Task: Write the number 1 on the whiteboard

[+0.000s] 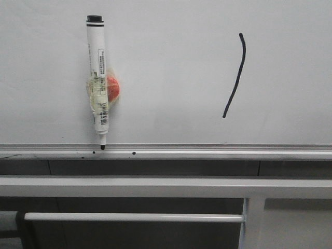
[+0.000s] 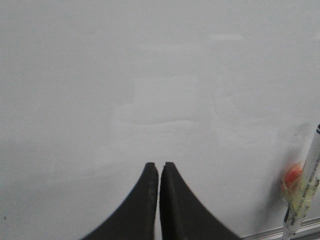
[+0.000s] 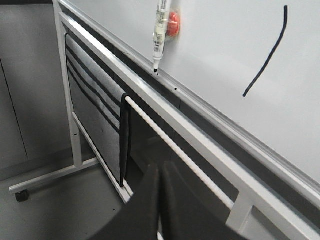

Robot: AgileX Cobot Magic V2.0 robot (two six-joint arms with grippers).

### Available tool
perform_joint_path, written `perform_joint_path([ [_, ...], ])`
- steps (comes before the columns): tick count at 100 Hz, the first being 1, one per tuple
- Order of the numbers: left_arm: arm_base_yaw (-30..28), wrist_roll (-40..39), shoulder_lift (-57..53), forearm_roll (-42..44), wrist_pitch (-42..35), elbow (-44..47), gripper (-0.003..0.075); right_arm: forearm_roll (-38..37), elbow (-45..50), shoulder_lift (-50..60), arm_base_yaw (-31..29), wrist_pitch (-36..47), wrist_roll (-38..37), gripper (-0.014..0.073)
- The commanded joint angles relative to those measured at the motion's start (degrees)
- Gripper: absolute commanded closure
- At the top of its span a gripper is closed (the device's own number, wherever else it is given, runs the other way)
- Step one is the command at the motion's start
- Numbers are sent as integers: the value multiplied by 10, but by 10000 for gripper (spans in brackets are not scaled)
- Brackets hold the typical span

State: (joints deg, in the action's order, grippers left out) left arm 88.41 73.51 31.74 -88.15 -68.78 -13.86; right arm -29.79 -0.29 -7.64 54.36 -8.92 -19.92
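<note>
Black, curved fingertips of the left gripper (image 2: 159, 167) sit slightly apart with nothing between them, pointed at the large white glossy whiteboard (image 1: 171, 67). Those of the right gripper (image 3: 159, 170) are pressed together and empty, hanging over the grey metal frame bars (image 3: 165, 140) below the board's silver aluminium bottom rail (image 1: 207, 151). On the board's left part a white marker pen with a black cap (image 1: 98, 78) hangs upright, tip down, touching the rail, taped to a red round magnet (image 1: 112, 88); its barcode label is too small to read. Well apart, on the right, stands the number 1 (image 1: 236, 78), a thin black, slightly curved stroke.
</note>
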Motion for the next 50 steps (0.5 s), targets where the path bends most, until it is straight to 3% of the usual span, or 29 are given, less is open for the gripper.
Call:
perform_joint_path([
  [1, 5, 1, 3, 35, -84, -14, 741, -7, -15, -4, -4, 38, 0, 637],
  [21, 3, 14, 0, 42, -106, -14, 741, -7, -15, -4, -4, 38, 0, 637],
  [34, -3, 14, -10, 89, -105, -14, 741, -7, -15, -4, -4, 37, 0, 637],
  [50, -129, 12, -51, 121, 8, -14, 741, -7, -15, -4, -4, 36, 0, 637],
])
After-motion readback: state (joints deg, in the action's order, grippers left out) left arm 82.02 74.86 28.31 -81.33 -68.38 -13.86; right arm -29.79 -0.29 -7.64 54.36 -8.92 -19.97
